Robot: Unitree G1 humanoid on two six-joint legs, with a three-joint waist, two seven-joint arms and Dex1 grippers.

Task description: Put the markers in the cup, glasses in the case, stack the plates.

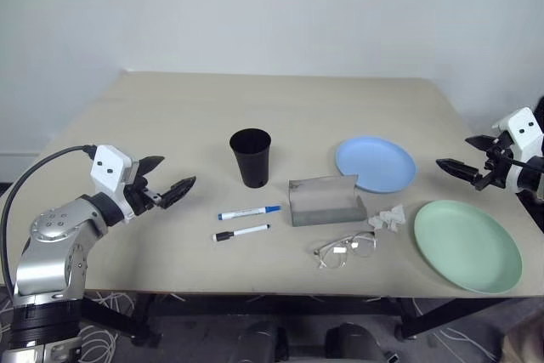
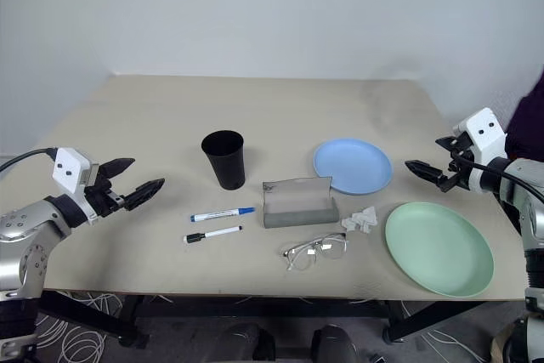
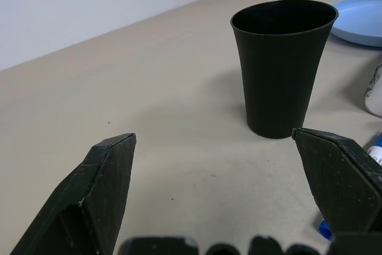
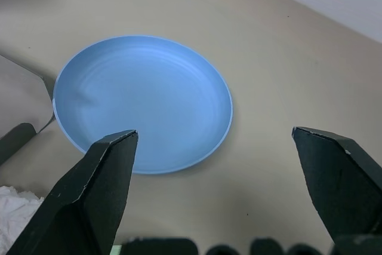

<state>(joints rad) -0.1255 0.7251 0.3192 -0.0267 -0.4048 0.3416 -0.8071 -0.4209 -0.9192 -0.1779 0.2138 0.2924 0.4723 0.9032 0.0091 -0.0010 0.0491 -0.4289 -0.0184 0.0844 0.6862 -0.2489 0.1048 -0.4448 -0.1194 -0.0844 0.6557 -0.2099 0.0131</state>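
Left eye view shows the beige bench (image 1: 170, 125) with the black cup (image 1: 251, 157) standing upright near its middle, and everything else is placed from that cup. Just in front of the cup lie the two markers, the blue-capped marker (image 1: 249, 212) nearer it and the black-capped marker (image 1: 241, 232) beyond, side by side and apart. To the right of the cup sits the grey case (image 1: 326, 200) with its lid raised; the glasses (image 1: 345, 249) lie on the bench in front of the case, outside it, with a white tissue wad (image 1: 389, 218) beside them. Farther right are the light blue plate (image 1: 376, 164) and the mint green plate (image 1: 467, 246), separate and unstacked. Left of the cup the left gripper (image 1: 168, 178) hovers with jaws wide apart, holding nothing; far right, the right gripper (image 1: 464, 167) hovers beside the blue plate, jaws likewise spread and empty.
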